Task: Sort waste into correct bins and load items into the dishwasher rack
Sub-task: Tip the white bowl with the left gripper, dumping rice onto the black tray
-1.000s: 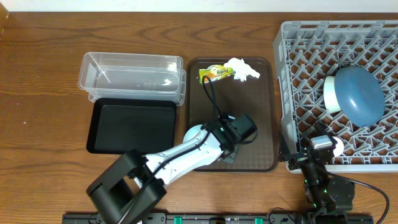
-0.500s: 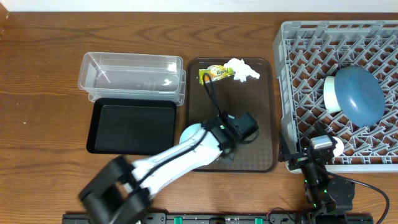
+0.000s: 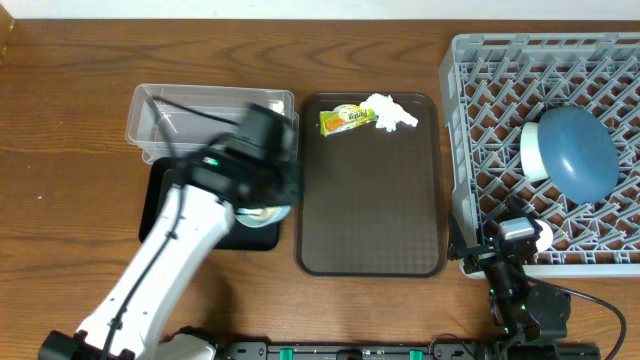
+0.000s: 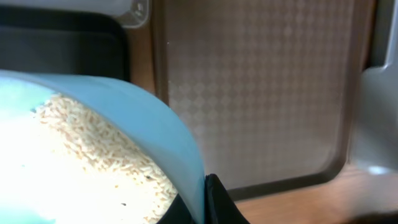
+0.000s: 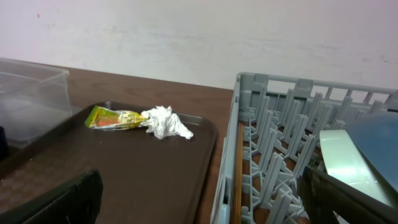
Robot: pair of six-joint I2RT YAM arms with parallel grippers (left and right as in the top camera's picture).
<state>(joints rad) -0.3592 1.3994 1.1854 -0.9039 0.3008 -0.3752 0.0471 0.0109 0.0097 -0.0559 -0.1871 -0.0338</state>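
Note:
My left gripper (image 3: 264,185) is shut on the rim of the pale-green bowl (image 3: 257,215), held over the right end of the black tray (image 3: 190,200). In the left wrist view the jaws (image 4: 208,200) pinch the bowl's wall (image 4: 143,118), and white rice (image 4: 93,155) lies inside. The yellow-green wrapper (image 3: 345,119) and white tissue (image 3: 392,112) lie at the far end of the brown serving tray (image 3: 370,200). The dark-blue bowl (image 3: 578,152) leans in the grey rack (image 3: 480,150). My right gripper (image 3: 515,236) is open and empty at the rack's near left corner.
The clear tub (image 3: 210,122) stands behind the black tray. A wooden chopstick (image 5: 236,180) lies along the rack's left wall. The right wrist view shows the wrapper (image 5: 112,118), the tissue (image 5: 166,122) and a pale bowl (image 5: 348,165) in the rack.
My left arm lifted the pale-green bowl off the brown tray's near part and swung it left over the black tray. The right arm has not moved.

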